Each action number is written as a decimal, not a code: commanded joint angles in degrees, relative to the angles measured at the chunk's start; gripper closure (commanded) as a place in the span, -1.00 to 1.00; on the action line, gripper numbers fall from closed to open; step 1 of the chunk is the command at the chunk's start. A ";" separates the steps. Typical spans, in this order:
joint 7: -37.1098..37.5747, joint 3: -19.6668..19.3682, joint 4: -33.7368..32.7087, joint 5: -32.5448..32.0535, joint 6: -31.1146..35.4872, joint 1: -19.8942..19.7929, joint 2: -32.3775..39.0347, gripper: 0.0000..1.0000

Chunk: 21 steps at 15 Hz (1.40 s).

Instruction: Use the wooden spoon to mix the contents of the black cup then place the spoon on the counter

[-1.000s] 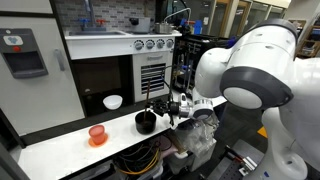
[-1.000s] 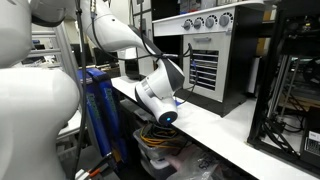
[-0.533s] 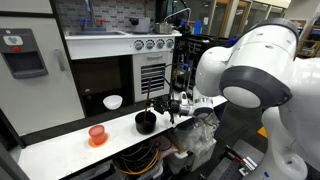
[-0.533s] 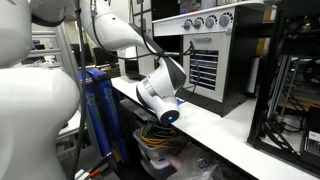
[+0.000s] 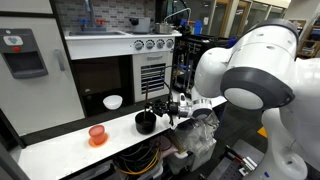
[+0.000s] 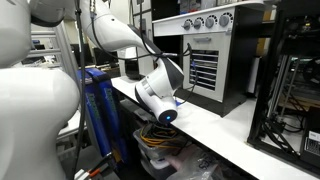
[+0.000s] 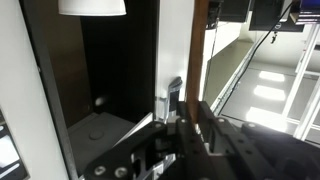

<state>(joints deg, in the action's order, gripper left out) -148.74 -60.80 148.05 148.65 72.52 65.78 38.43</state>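
Nothing has shifted; gripper (image 5: 165, 106) clenches the slender reddish-brown wooden spoon (image 7: 200, 45), which should circle gently inside the short black cup (image 5: 146, 123).

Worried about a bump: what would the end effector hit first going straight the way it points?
Probably the white bowl, passing just above the black cup; depth is unclear.

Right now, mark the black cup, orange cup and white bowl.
black cup (image 5: 146, 124): in an exterior view, front wall.
orange cup (image 5: 97, 135): in an exterior view, side wall.
white bowl (image 5: 113, 102): in an exterior view, outer side.
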 commanded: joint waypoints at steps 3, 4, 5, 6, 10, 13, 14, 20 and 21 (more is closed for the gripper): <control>-1.92 1.22 -1.63 -4.83 6.06 -2.23 -4.26 0.93; -1.78 1.02 -1.92 -5.71 6.82 -2.21 -4.70 0.93; 0.80 -1.81 -1.79 -3.75 5.74 1.22 -1.93 0.93; 0.64 -2.09 -1.97 -4.26 6.80 1.38 -2.54 0.93; 0.40 -2.89 -2.54 -5.90 8.88 1.56 -3.54 0.93; 0.36 -3.45 -2.53 -5.91 9.46 2.09 -3.49 0.93; 0.47 -3.76 -2.59 -6.03 9.60 2.22 -3.50 0.93; 0.09 -5.26 -2.35 -5.90 9.59 3.35 -3.91 0.93; 0.10 -5.57 -2.35 -5.84 9.59 3.59 -3.96 0.93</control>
<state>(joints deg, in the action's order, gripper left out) -148.70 -64.77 145.89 143.77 81.07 68.34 35.24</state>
